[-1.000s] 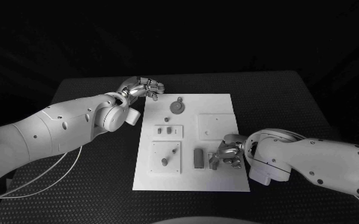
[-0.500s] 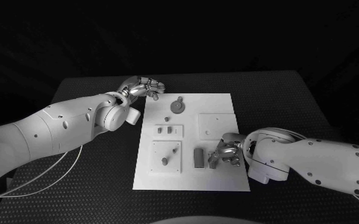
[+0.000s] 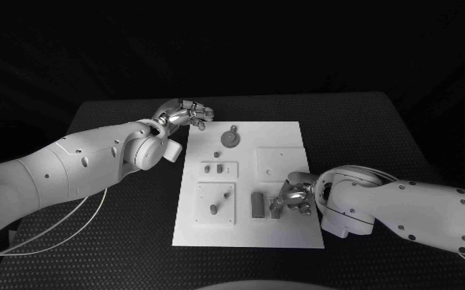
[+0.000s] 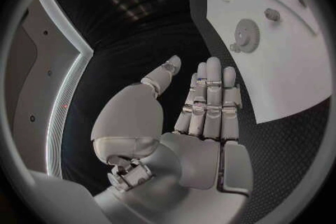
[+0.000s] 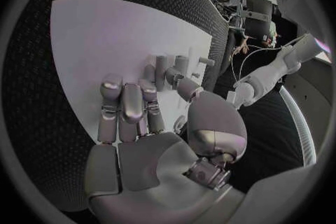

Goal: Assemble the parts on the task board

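Parts: small, rigid, probably light; pinch by sides. Right hand beside them on task board, grip indiscernible. Left hand off board's far corner, fingers apart, empty.

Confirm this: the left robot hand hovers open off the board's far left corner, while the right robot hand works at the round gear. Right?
Not quite. In the head view the right robot hand works at the small upright part near the task board's front, not the round gear. The left robot hand is as described.
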Tool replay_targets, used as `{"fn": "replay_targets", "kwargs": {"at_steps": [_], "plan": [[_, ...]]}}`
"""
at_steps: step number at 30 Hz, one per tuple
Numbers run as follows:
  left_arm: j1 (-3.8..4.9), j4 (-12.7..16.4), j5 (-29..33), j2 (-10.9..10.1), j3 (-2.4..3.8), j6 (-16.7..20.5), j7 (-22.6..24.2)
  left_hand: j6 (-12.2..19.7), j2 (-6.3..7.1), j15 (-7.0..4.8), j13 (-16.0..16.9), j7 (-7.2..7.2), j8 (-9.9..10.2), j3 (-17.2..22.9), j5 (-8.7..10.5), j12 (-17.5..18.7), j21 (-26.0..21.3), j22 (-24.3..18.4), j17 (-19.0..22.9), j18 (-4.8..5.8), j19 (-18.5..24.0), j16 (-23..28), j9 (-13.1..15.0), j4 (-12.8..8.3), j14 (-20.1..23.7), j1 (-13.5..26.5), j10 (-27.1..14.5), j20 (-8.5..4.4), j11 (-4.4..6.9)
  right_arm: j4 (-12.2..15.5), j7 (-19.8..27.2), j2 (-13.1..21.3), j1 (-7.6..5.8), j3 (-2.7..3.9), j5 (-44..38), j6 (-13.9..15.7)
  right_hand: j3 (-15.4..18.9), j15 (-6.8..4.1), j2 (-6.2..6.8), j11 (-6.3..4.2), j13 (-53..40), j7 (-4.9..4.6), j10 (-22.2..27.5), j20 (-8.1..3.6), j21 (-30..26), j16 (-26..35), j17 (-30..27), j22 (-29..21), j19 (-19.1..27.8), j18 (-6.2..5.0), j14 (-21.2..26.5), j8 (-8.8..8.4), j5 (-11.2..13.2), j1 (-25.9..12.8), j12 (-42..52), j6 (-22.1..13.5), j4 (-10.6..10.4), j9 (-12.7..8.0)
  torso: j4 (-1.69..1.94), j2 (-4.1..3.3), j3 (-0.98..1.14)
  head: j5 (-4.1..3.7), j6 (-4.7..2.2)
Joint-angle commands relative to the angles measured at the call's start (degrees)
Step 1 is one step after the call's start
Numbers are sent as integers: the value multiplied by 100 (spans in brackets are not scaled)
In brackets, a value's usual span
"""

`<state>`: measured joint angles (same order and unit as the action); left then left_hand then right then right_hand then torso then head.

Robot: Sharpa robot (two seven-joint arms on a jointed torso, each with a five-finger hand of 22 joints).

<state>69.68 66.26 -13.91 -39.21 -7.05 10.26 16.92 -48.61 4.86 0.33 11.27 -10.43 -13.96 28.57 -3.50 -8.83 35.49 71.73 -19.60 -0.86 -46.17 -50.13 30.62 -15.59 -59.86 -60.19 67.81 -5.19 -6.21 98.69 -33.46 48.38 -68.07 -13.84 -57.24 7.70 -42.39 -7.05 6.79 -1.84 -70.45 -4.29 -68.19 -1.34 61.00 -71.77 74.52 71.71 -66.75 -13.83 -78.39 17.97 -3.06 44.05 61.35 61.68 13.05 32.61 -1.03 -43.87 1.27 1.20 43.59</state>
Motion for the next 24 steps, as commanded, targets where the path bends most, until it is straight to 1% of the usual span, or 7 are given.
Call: {"fn": "replay_targets", "kwargs": {"at_steps": [1, 8, 12, 21, 24], "plan": [[4, 11, 24, 7, 3, -83, 28, 28, -13, 18, -8, 6, -26, 5, 7, 8, -40, 7, -8, -64, -21, 36, -5, 40, 6, 50, -52, 4, -8, 16, 123, -25, 4, 5, -72, -39, 13, -32, 47, -1, -9, -11, -32, -26, 31, -23, 2, -7, 10, -117, -10, -8, 29, 7, 15, -5, 32, -2, 1, -1, 1, 6, 3], [4, 12, 24, 6, 3, -90, 14, 29, -13, 19, -9, 6, -26, 5, 8, 8, -42, 10, -10, -64, -21, 38, -5, 41, 7, 52, -54, 5, -9, 17, 124, -32, 4, 5, -61, -43, 26, -32, 70, 0, -5, -12, -23, -28, 31, -13, -5, -11, 9, -117, -4, -9, 29, -11, 4, -9, 27, -2, 0, 0, -1, 17, 9], [4, 12, 24, 5, 3, -89, 13, 30, -13, 19, -9, 5, -26, 5, 8, 8, -43, 11, -11, -64, -21, 39, -5, 42, 7, 53, -55, 5, -9, 13, 130, -33, 4, 5, -56, -28, 38, -33, 117, 2, -3, -14, -15, -30, 29, -6, -10, -18, 9, -117, 0, -11, 29, -33, -5, -15, 13, -2, 2, 0, 1, 22, 10], [4, 11, 24, 2, 3, -92, 11, 31, -13, 19, -9, 5, -27, 5, 9, 8, -45, 13, -14, -64, -21, 41, -6, 42, 7, 55, -56, 5, -10, 17, 166, -28, 4, 5, -54, -13, 116, -33, 404, 5, -3, -18, 9, -46, 27, 17, -26, -44, 0, -117, 7, -16, 28, -99, -31, -36, -95, 3, 0, -1, 0, 29, 16], [4, 11, 24, 1, 3, -89, 11, 31, -13, 19, -9, 5, -27, 5, 9, 8, -45, 14, -15, -64, -21, 41, -6, 42, 8, 56, -56, 5, -10, 21, 170, -29, 4, 5, -54, -13, 114, -34, 453, 6, 2, -19, 19, -52, 26, 23, -31, -52, -2, -117, 9, -16, 28, -86, -44, -40, -130, 5, -2, 0, 1, 31, 21]]}}
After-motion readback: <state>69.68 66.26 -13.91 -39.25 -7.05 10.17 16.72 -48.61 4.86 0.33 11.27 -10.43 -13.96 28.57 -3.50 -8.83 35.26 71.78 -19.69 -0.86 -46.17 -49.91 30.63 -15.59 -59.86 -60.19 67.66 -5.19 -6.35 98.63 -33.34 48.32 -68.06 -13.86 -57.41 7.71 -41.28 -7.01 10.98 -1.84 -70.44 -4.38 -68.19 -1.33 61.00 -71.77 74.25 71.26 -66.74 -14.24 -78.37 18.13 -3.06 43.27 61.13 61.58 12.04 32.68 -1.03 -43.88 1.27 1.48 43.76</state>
